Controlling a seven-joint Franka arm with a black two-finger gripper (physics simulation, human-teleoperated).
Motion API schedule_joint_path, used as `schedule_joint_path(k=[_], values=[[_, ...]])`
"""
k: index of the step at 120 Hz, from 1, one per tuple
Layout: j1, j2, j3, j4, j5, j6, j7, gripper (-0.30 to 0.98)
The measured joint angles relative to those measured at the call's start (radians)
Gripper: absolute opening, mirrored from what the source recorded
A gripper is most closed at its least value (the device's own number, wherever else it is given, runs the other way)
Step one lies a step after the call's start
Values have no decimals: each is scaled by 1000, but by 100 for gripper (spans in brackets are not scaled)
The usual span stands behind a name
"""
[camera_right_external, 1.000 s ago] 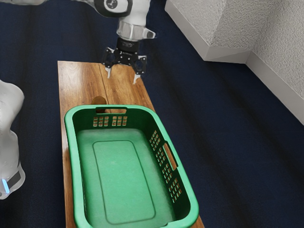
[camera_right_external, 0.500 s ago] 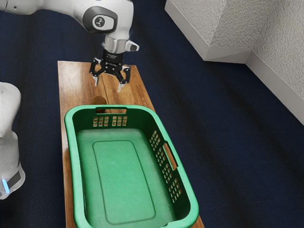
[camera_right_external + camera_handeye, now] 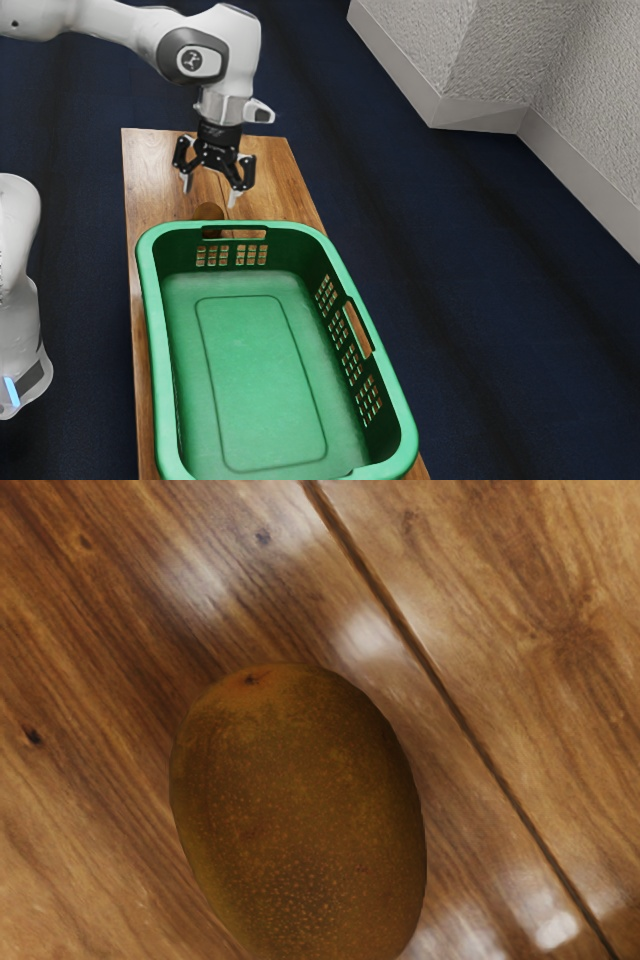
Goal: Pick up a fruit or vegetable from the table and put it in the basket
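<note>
gap above kiwi (image 3: 300,810), basket rim (image 3: 240,226) near

The kiwi (image 3: 300,810) is olive brown, dotted with fine tan speckles, with a reddish patch round a dark spot; the desk (image 3: 155,170) is honey to reddish brown, streaked with darker grain and knots; the basket (image 3: 260,380) is green, darker on its inner walls; the claw (image 3: 210,193) is black with whitish tips; the carpet (image 3: 480,300) is navy with blackish bands.
</note>
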Motion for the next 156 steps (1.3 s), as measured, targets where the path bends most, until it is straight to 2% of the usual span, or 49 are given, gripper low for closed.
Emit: schedule_joint_path(k=[110, 156], values=[[18, 91, 7, -41, -22, 92, 147, 66], [21, 142, 12, -64, -69, 136, 166, 66]])
